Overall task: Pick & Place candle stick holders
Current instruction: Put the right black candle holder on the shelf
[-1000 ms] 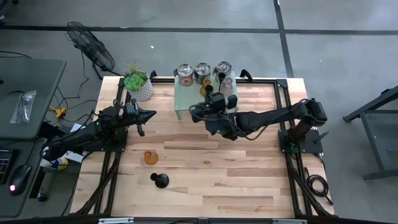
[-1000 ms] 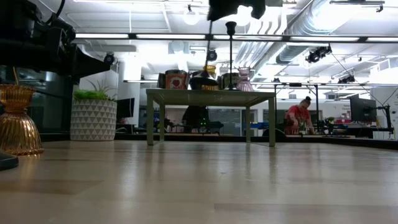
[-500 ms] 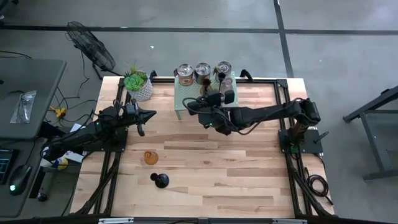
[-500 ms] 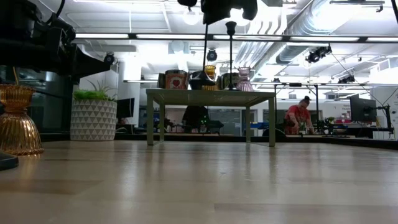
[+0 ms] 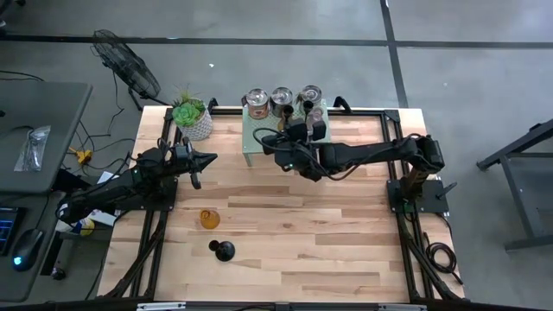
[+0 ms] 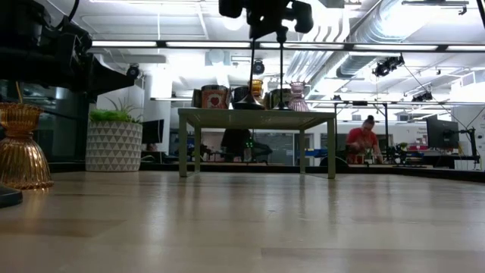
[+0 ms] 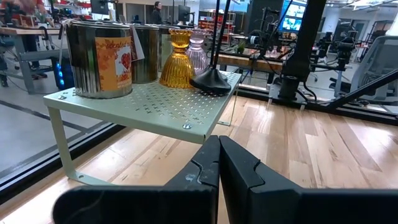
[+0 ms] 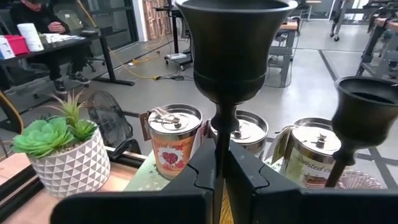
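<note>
My right gripper (image 8: 222, 155) is shut on a black stemmed holder (image 8: 235, 43) at the pale green shelf (image 5: 257, 131) at the table's far middle. On the shelf stand three silver cups (image 5: 281, 99), an amber holder (image 7: 178, 59), a pink holder (image 7: 197, 53) and another black holder (image 8: 364, 112). A second amber holder (image 5: 209, 218) and a third black holder (image 5: 223, 250) stand on their bases on the table, near left. My left gripper (image 5: 202, 161) is shut and empty at the left; it also shows in its own wrist view (image 7: 219, 165). My right gripper pinches the black holder's thin stem (image 8: 222, 127) between its two fingers, just below the cup. The fingers lie about level and come from the table's near right, across the stem. The holder stands upright, its round base (image 7: 211, 81) down at the shelf's top near the middle of the front edge.
A white pot with a green plant (image 5: 192, 117) stands at the far left, beside the shelf. The bare wooden table (image 5: 328, 233) stretches near and right. A person (image 6: 365, 140) is in the room beyond.
My right gripper has carried the black holder toward the table's far edge, over the shelf. The holder stays upright; its base stays at about the same height.
</note>
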